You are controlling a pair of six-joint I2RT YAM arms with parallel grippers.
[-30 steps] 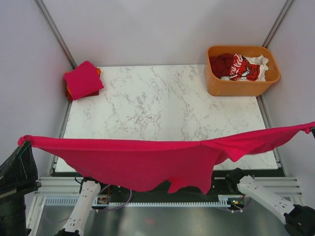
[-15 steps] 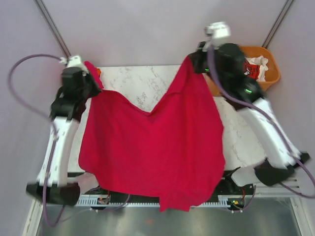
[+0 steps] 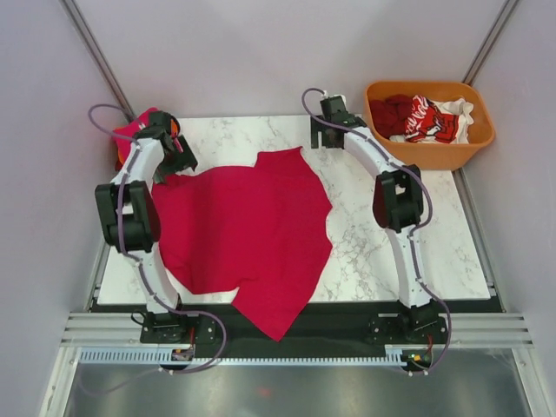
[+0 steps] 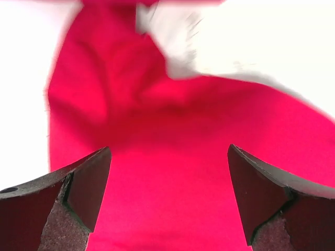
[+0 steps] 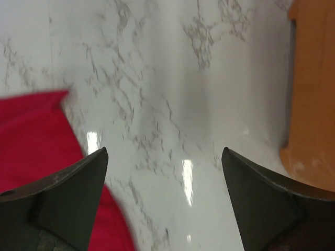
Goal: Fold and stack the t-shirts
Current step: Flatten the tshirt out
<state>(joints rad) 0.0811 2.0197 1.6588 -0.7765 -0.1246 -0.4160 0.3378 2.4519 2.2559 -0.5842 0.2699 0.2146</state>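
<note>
A crimson t-shirt point(image 3: 252, 234) lies spread loosely on the marble table point(image 3: 391, 252), its lower tip hanging over the front edge. My left gripper point(image 3: 176, 161) hovers open over the shirt's back left corner; in the left wrist view the red cloth point(image 4: 172, 172) lies below the open gripper point(image 4: 168, 201), and nothing is held. My right gripper point(image 3: 315, 137) stands open just past the shirt's back right corner. In the right wrist view its jaws point(image 5: 165, 201) are over bare marble, with the shirt's edge point(image 5: 31, 136) to the left.
A folded pink-red stack point(image 3: 130, 132) sits at the back left corner, partly hidden by the left arm. An orange tub point(image 3: 430, 152) at the back right holds dark red, white and printed shirts point(image 3: 421, 117). Its wall point(image 5: 314, 89) shows beside the right gripper.
Both arms swung the shirt from a stretched hold near the front to the table's back, laid it down and let go. Both grippers opened.
</note>
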